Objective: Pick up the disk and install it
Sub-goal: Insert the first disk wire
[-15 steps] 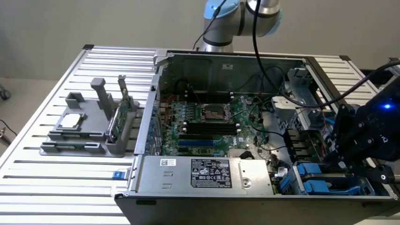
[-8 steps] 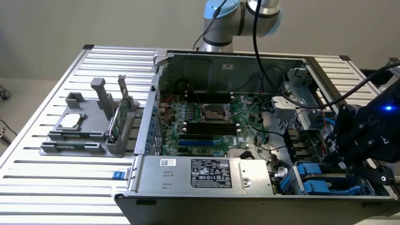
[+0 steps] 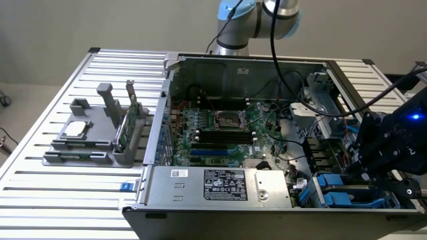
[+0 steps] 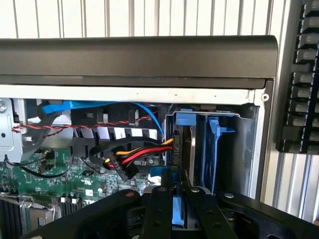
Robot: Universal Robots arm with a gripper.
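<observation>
You are looking at a slatted metal counter (image 3: 40, 200) carrying an open computer case (image 3: 240, 65), its side panel off so the green motherboard (image 3: 220, 135) faces up. The case sits across the counter's middle and reaches toward its near edge, where a silver power supply (image 3: 220, 186) with a black label lies along the case's near wall. On the counter's exterior-view-left side stands a grey fixture (image 3: 87, 145) holding a small square chip (image 3: 75, 128) and a thin green card (image 3: 131, 120) set on edge.

The black gripper (image 3: 373, 172) is down in the case's near corner on the exterior view's right, over the blue drive bays (image 3: 337, 192). In the wrist view you see the gripper (image 4: 176, 196) with its two fingers (image 4: 159, 209) drawn close together, pinching the blue edge of the disk (image 4: 177, 211) between them. The disk stands on edge, its thin side toward the wrist camera, and its long axis runs away from the gripper into the bay, beside another blue carrier (image 4: 214, 144) already seated there. How deep it sits you cannot tell. Red, yellow and black power wires (image 4: 134, 157) end at a connector just beside the bay.
</observation>
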